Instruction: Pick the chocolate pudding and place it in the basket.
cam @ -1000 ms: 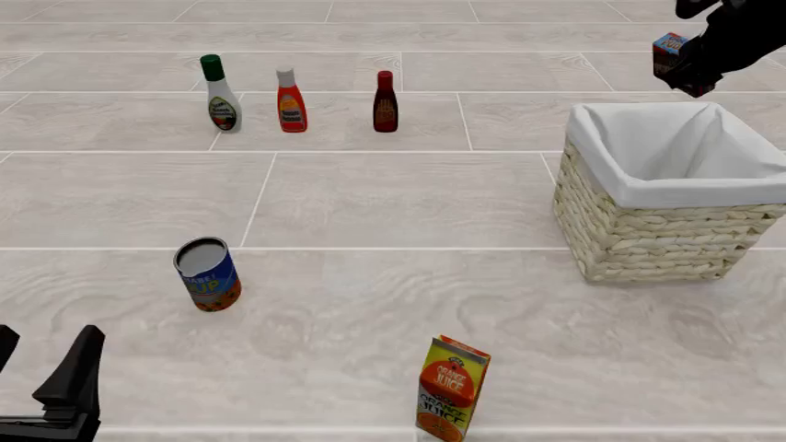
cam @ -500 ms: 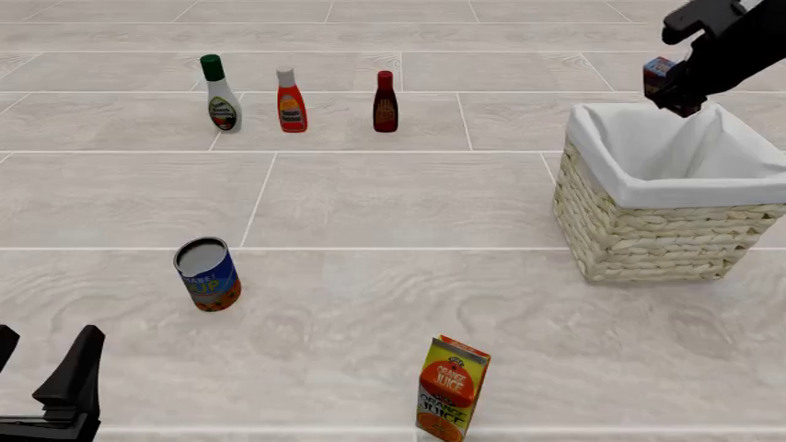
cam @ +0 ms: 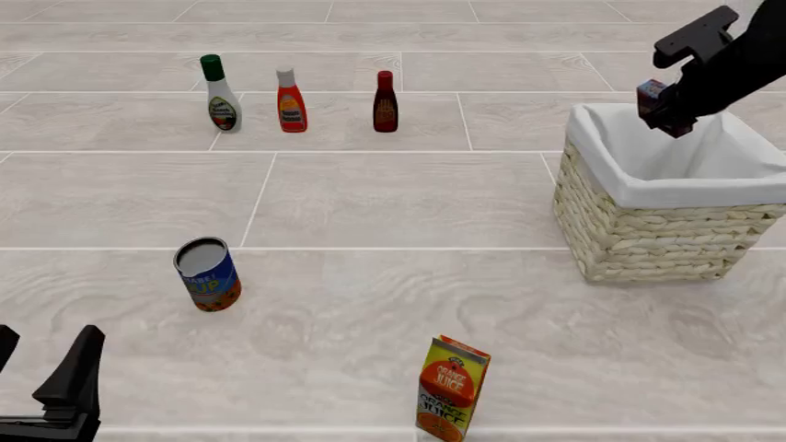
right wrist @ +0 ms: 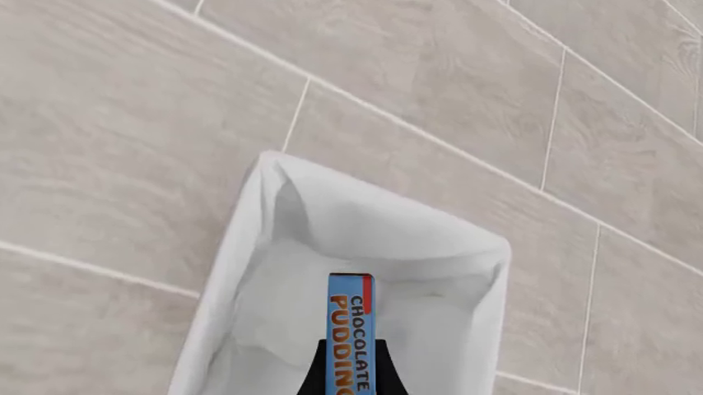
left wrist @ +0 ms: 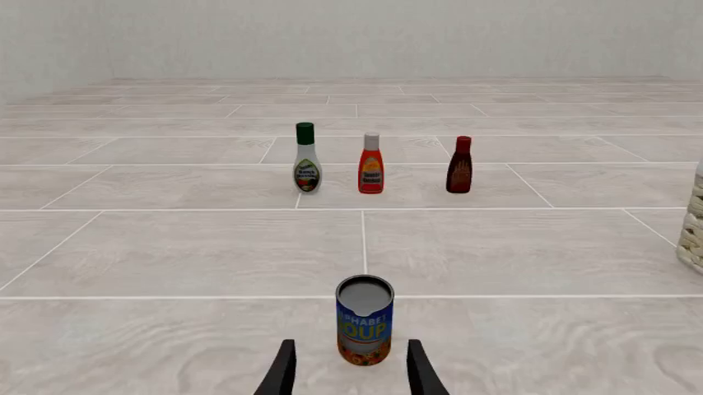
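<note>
Ahead of the idle left gripper [left wrist: 351, 374], its jaws apart and holding nothing, stands a blue-and-orange soup can [left wrist: 365, 331]. From the front, the right gripper [cam: 673, 106] clamps the small brown, blue-topped chocolate pudding carton [cam: 650, 96] above the pale woven wicker basket [cam: 664, 235]. Its wrist camera shows white lining directly beneath: release only once centred and lowered.

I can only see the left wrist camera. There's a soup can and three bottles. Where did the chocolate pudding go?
Observer: The right gripper is holding the chocolate pudding above the basket.
Operator: Is it inside the basket yet?
Observer: No. In the right wrist view it hangs over the white lining, gripped on both sides.
Operator: Is there anything else I can't see?
Observer: Yes, an orange juice carton stands at the near edge of the front view.
</note>
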`<state>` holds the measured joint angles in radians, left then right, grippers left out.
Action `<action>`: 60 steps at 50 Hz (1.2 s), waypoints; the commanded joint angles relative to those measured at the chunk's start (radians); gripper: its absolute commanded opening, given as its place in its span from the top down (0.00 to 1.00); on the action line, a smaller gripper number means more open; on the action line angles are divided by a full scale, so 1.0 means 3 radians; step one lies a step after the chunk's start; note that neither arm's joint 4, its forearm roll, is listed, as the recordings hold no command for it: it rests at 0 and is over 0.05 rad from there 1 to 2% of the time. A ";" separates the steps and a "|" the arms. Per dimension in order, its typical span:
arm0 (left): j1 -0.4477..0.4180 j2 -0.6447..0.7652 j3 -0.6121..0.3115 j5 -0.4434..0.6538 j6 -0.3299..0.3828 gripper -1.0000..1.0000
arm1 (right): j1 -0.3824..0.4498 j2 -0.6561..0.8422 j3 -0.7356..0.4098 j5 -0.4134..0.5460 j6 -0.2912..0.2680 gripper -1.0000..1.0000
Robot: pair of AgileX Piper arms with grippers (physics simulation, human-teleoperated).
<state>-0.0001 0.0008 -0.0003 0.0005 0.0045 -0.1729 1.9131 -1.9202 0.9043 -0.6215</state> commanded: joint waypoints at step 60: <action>0.0001 0.0002 -0.0001 -0.0002 -0.0005 0.00 | -0.0138 0.0180 0.0470 -0.0472 0.0075 1.00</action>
<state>-0.0001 0.0008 -0.0003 0.0005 0.0045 -0.2041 1.9668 -1.7858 0.7698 -0.6066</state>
